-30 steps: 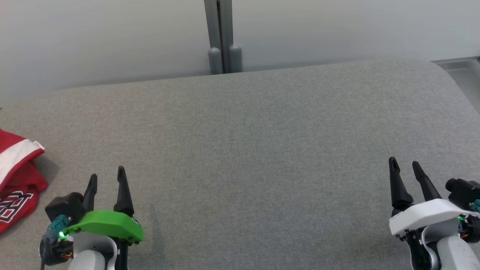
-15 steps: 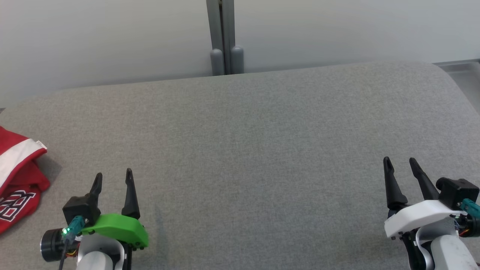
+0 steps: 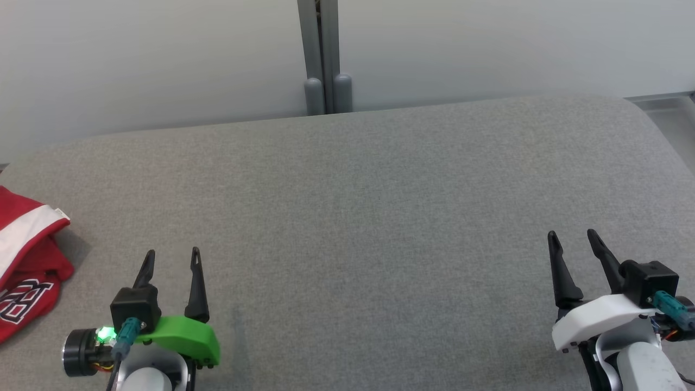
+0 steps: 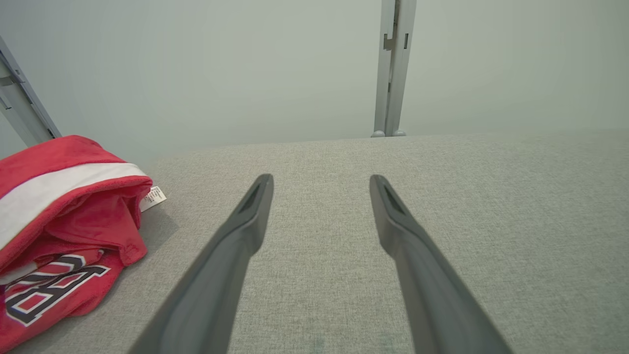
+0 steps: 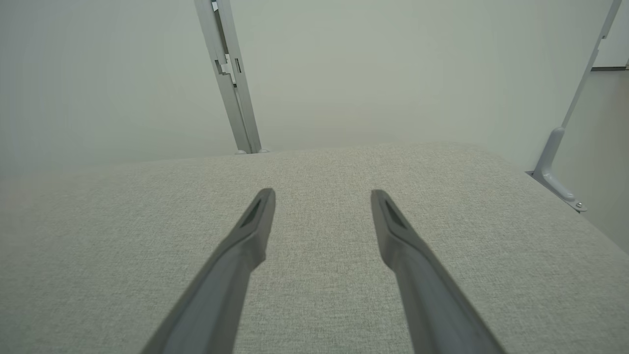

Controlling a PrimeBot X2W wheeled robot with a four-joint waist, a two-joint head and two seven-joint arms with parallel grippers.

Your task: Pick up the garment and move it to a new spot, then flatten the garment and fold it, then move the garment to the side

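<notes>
Two grippers are held above the grey padded surface [image 3: 347, 206], fingers spread, nothing gripped. The crumpled red garment [image 3: 30, 263], white-banded and lettered, is bunched at the surface's left edge, near the left gripper [image 3: 172, 251]; the right gripper [image 3: 571, 233] is set well apart.

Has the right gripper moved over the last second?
Yes. The right gripper has drifted slightly left, toward the post at the back. The camera also shifted a little, but the other way.

Grey, seemingly upholstered surface [image 3: 380, 190]; pale wall [image 3: 163, 54]
</notes>
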